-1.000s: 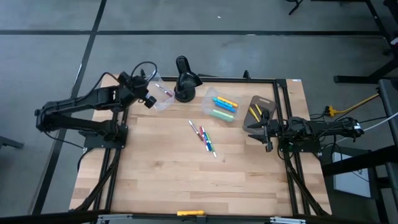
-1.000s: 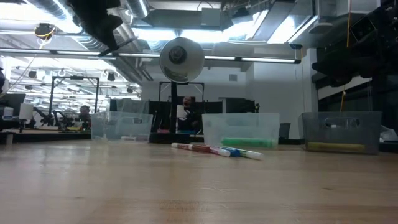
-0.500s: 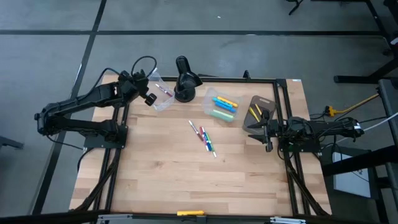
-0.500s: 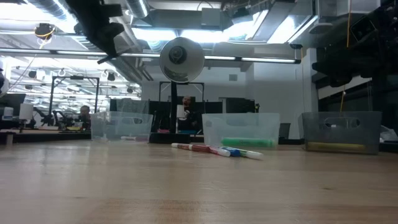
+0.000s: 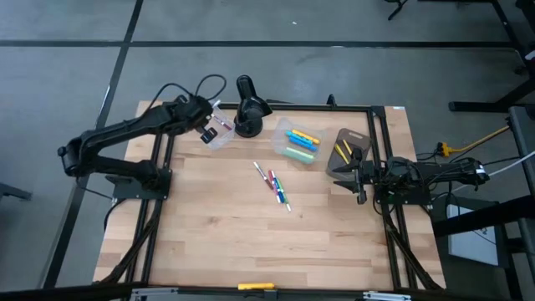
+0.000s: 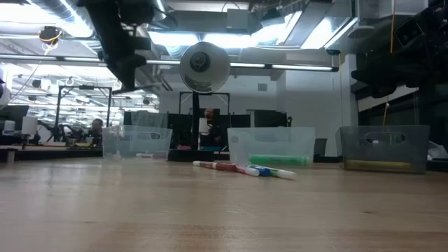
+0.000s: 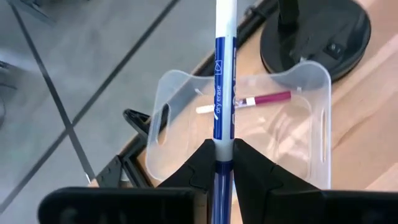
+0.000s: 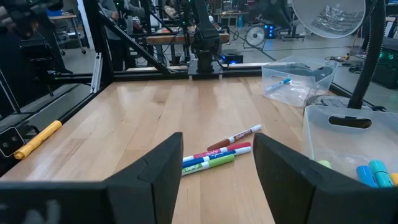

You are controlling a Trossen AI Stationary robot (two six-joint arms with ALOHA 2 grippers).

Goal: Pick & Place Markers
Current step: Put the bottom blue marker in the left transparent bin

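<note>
Left pincer (image 7: 224,163) is clamped on a blue marker (image 7: 224,87), the pen standing out straight past its fingertips, and right below that sits a clear tub (image 7: 314,121) with one maroon marker (image 7: 264,99) lying inside. From above, this pincer (image 5: 206,127) hangs over that tub (image 5: 219,134) at the worktop's (image 5: 226,234) far left corner, with the black desk lamp (image 5: 247,109) just beside it. Over on the other side, the right pincer (image 8: 216,163) waits with its fingers spread wide, gripping nothing. Ahead of it, a small cluster of loose markers (image 8: 219,154) lies on the wood, red, blue and green among them; the same cluster (image 5: 273,184) sits mid-worktop. Near that pincer stands another tub (image 8: 348,146) with cyan and green pens inside.
</note>
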